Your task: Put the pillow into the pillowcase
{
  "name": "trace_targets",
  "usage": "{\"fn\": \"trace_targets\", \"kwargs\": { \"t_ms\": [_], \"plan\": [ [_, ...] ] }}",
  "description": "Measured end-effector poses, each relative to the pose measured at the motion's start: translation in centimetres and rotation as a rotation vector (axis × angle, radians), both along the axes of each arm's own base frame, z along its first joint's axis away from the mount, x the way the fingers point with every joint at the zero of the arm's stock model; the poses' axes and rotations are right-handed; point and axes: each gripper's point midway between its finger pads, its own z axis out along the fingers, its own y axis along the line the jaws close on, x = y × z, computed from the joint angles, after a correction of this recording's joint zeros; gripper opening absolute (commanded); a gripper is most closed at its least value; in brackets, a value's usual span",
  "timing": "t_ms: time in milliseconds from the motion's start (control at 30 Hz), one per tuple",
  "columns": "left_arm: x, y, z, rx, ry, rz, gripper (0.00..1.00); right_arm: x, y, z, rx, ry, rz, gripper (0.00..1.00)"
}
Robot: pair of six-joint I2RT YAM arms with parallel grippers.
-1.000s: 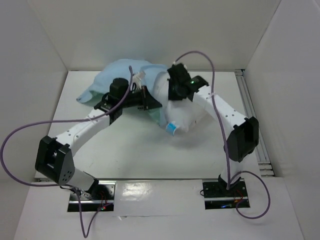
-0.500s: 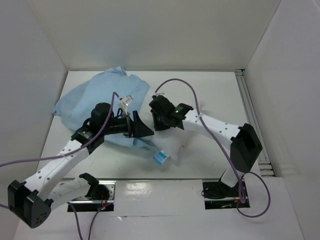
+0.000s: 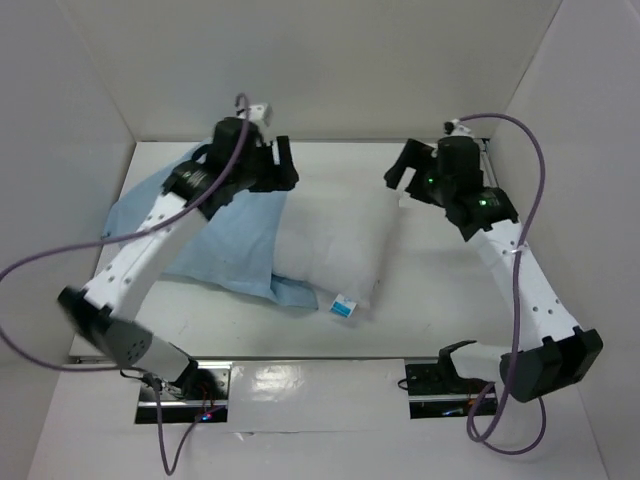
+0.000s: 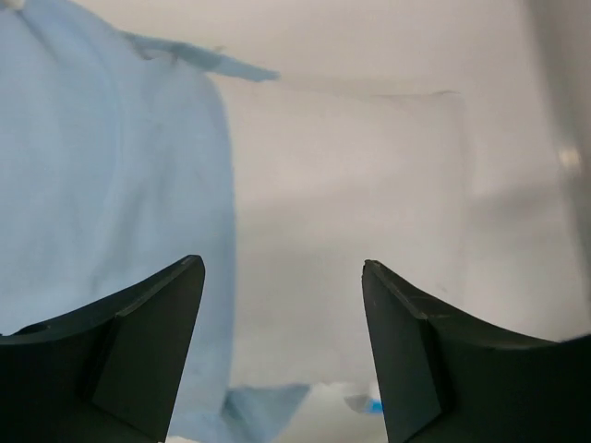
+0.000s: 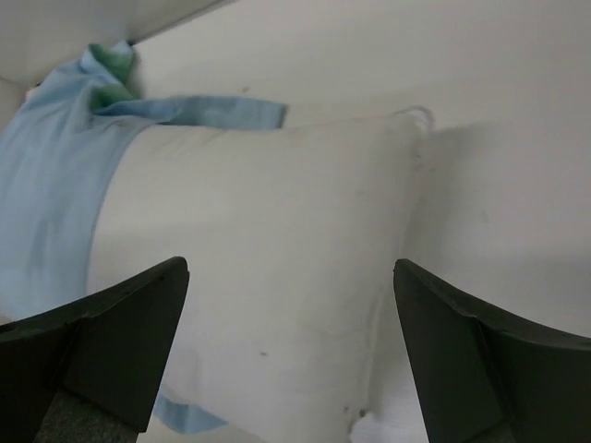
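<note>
The white pillow (image 3: 335,245) lies flat mid-table, its blue-and-white tag (image 3: 343,306) at the near edge. The light blue pillowcase (image 3: 205,235) is spread to its left. Blue cloth shows under the pillow's near-left corner and along its far-left edge, and I cannot tell whether that end is inside. My left gripper (image 3: 285,167) hovers open above the far-left corner, holding nothing. My right gripper (image 3: 400,170) hovers open above the far-right corner, also empty. The left wrist view shows pillowcase (image 4: 92,166) beside pillow (image 4: 351,185) between open fingers (image 4: 282,266). The right wrist view looks down on the pillow (image 5: 268,240).
White walls enclose the table on the left, back and right. A metal rail (image 3: 505,230) runs along the right edge. A green patch of the pillowcase (image 5: 111,69) shows at its far corner. Purple cables loop from both arms.
Both grippers have opened and let go of the cloth and pillow. Both arms rose and swung toward the back wall. The pillow and pillowcase now lie flat.
</note>
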Motion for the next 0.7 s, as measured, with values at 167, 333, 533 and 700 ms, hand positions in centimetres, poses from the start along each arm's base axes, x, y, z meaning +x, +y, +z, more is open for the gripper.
{"fn": "trace_targets", "kwargs": {
  "t_ms": [167,333,533,700],
  "plan": [
    [5.1,-0.3,-9.0,0.328,0.162,0.165,0.84,0.4,-6.3,-5.7,0.103,0.137,-0.074,0.99],
    [4.5,1.2,-12.9,0.552,0.228,0.221,0.77,-2.4,-5.7,-13.3,0.221,0.360,-0.004,0.99],
    [4.4,3.3,-12.4,0.647,0.211,0.291,0.61,-3.9,-1.7,-14.1,0.278,0.401,0.146,0.99],
    [4.5,4.4,-12.9,0.702,0.221,0.328,0.40,-3.9,0.8,-13.9,0.291,0.386,0.227,0.99]
  ]
}}
